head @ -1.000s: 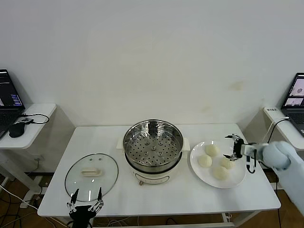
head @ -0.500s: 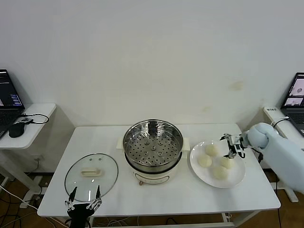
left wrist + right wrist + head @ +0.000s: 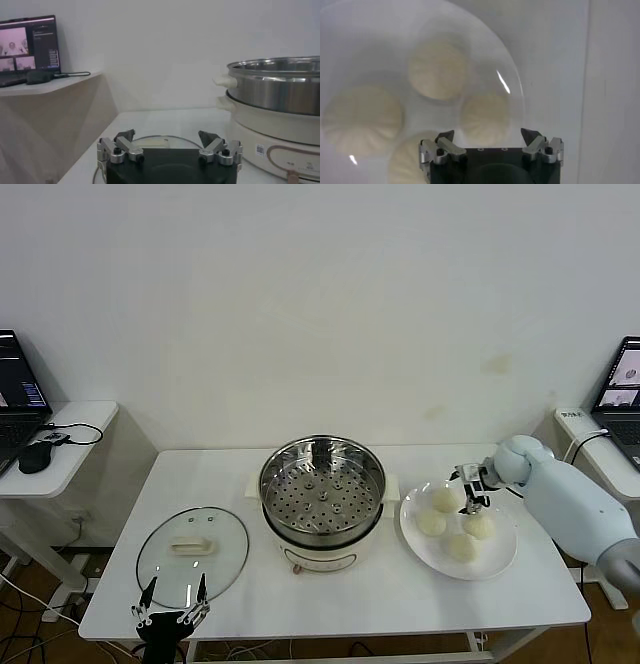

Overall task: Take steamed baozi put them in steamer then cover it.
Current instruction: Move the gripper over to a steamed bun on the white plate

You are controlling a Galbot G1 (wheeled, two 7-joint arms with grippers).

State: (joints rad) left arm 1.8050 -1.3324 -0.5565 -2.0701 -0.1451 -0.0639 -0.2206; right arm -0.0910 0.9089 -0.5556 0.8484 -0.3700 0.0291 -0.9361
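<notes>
Several cream-white steamed baozi lie on a flat white plate (image 3: 503, 552) at the table's right, among them one (image 3: 444, 498) at the back and one (image 3: 463, 547) at the front. My right gripper (image 3: 470, 489) hovers open over the plate, just right of the back bun. In the right wrist view its open jaws (image 3: 487, 134) stand above a bun (image 3: 484, 119), nothing between them. The steel steamer (image 3: 322, 484) stands uncovered mid-table, its perforated tray bare. The glass cover (image 3: 193, 549) lies flat on the left. My left gripper (image 3: 168, 612) hangs open at the front edge, just before the cover (image 3: 150, 142).
Side tables flank the work table: a laptop (image 3: 20, 384) and a mouse (image 3: 38, 456) on the left one, another laptop (image 3: 622, 389) on the right. The steamer's white base (image 3: 280, 130) rises close to the left gripper's side.
My right arm has swung leftward, carrying its open gripper from the plate's right rim to over the buns. The left gripper has drifted slightly left.
</notes>
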